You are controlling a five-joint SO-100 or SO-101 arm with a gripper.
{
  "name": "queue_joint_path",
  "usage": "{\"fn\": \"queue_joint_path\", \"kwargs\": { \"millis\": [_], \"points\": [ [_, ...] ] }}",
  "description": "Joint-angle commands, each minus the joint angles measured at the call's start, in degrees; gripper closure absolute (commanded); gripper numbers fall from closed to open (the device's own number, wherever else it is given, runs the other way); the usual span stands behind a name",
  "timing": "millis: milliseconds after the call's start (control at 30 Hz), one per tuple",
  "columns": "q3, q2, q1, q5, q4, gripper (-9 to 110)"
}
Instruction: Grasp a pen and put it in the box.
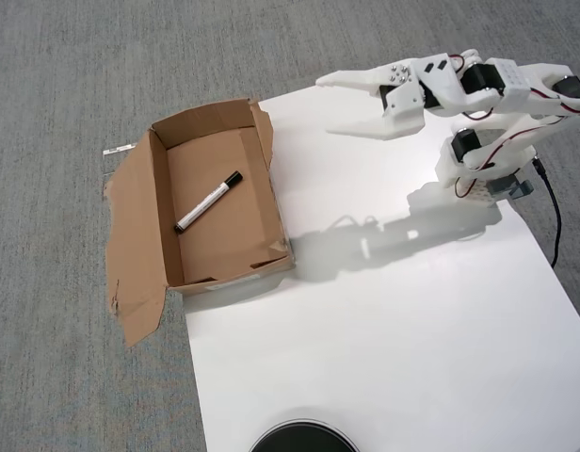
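The white pen (207, 202) with a black cap lies diagonally on the floor of the brown cardboard box (276, 202), cap toward the upper right. The box stands at the left edge of a white sheet, its wide flap (135, 245) folded out to the left on the carpet. My white gripper (328, 105) hovers to the right of the box, above the sheet's top part. Its two fingers are spread apart with nothing between them, pointing left.
The white sheet (394, 339) covers the lower right over grey carpet (64, 75). My arm's base (483, 174) stands at the sheet's right edge with a black cable (554, 212) beside it. A dark round object (304, 440) pokes in at the bottom edge.
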Motion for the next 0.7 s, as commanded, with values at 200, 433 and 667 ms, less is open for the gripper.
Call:
{"fn": "queue_joint_path", "kwargs": {
  "millis": [200,433,667],
  "points": [
    [30.5,34.4,-0.3,-0.4,-0.3,78],
    [33.6,34.7,-0.3,-0.2,-0.7,78],
    [36.3,34.7,-0.3,0.6,-0.2,78]
  ]
}}
